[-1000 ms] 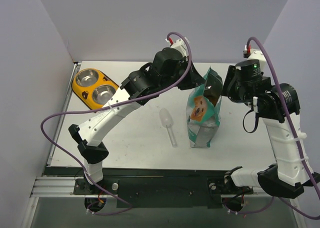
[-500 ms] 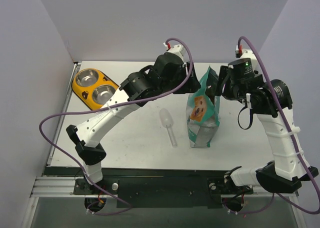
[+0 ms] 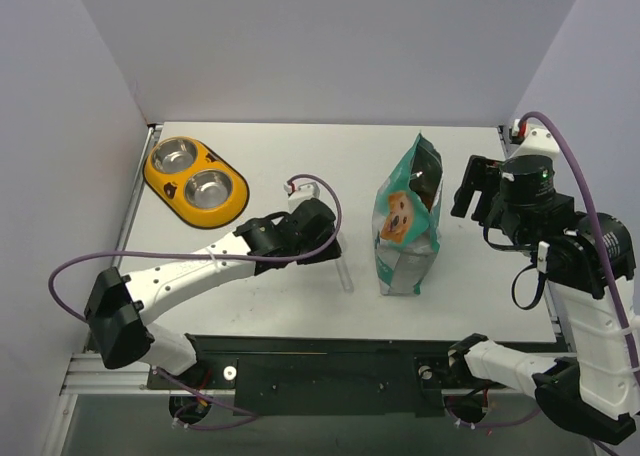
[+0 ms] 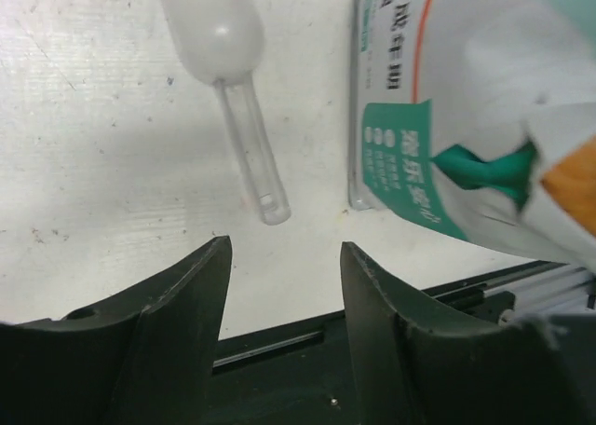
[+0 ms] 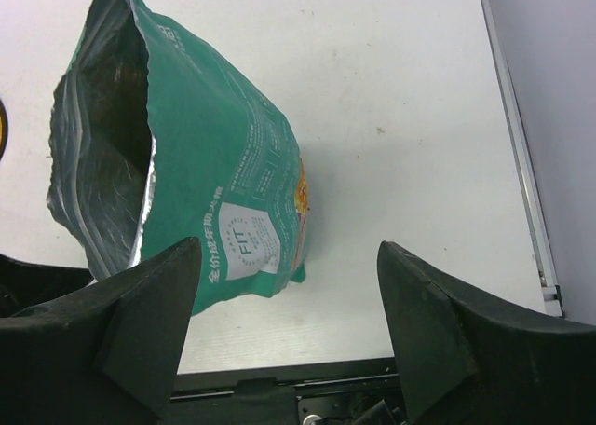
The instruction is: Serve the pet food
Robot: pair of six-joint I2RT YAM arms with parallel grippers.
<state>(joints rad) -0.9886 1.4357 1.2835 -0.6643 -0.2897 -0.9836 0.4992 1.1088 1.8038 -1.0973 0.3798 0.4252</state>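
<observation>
Top external view: pale grey walls close round a white table (image 3: 300, 156). On it the teal pouch (image 3: 407, 231) stands upright with its mouth open. The right fingers (image 5: 149, 304) gape wide and empty, now drawn back to the pouch's right; half a second ago they were at its top. The left fingers (image 4: 177, 304), parted and empty, have dropped low behind the handle of the clear scoop (image 4: 219, 34). The pet food (image 5: 114, 94) shows dimly inside the pouch, apart from both.

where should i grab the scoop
By its thin handle, from straight above with a finger on each side: the scoop lies flat on the table, and its bowl is wide and rounded. The open left gripper is nearest.
</observation>
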